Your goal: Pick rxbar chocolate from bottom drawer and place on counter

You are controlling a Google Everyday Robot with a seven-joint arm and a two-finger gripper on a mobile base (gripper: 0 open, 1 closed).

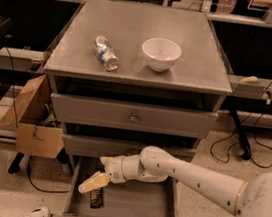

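Observation:
The bottom drawer (137, 209) is pulled open and shows its flat grey floor. The rxbar chocolate (96, 198), a small dark bar, lies on that floor near the left wall. My gripper (93, 183) reaches in from the right and hangs just above the bar's upper end, tilted down to the left. I cannot tell whether it touches the bar. The counter (195, 48) is the grey top of the cabinet.
A clear plastic bottle (106, 53) lies on the counter at the left, and a white bowl (161, 53) stands beside it. Two shallower drawers (134, 116) above are closed. A cardboard box (31, 118) sits left of the cabinet. Cables run across the floor at the right.

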